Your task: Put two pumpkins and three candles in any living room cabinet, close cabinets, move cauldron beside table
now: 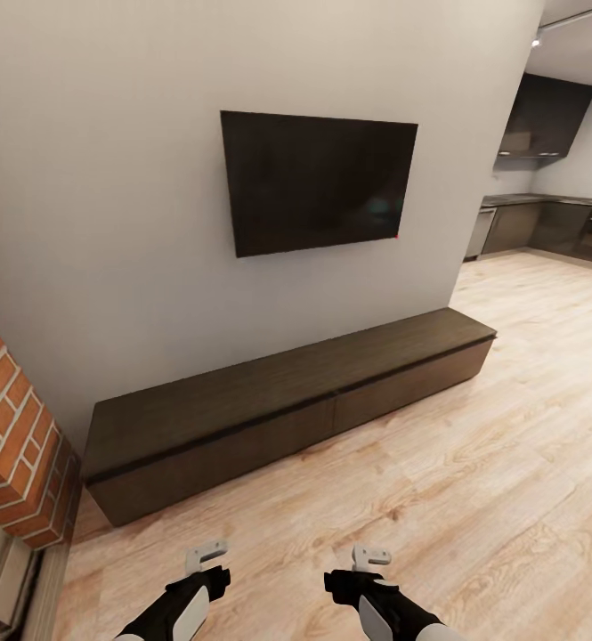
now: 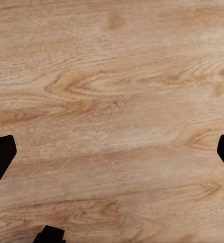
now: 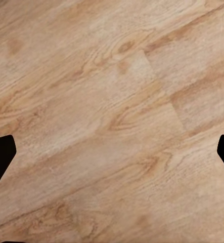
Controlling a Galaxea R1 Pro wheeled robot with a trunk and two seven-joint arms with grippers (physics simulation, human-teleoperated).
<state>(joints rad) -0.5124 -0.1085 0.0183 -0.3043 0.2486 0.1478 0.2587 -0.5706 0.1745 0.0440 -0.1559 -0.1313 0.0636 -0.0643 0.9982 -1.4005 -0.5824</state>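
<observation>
We face the cabinet (image 1: 296,401), every drawer front shut, running along the wall under the television (image 1: 318,181). Our left gripper (image 1: 205,558) and right gripper (image 1: 370,559) hang low over the wooden floor (image 1: 474,481), fingers apparently spread wide, holding nothing.

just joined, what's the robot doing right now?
Nothing is being handled. The robot faces the long dark cabinet under the wall TV, with all drawer fronts shut. Both arms hang low over the wood floor: left gripper and right gripper are open and empty, fingers spread wide in the wrist views.
</observation>
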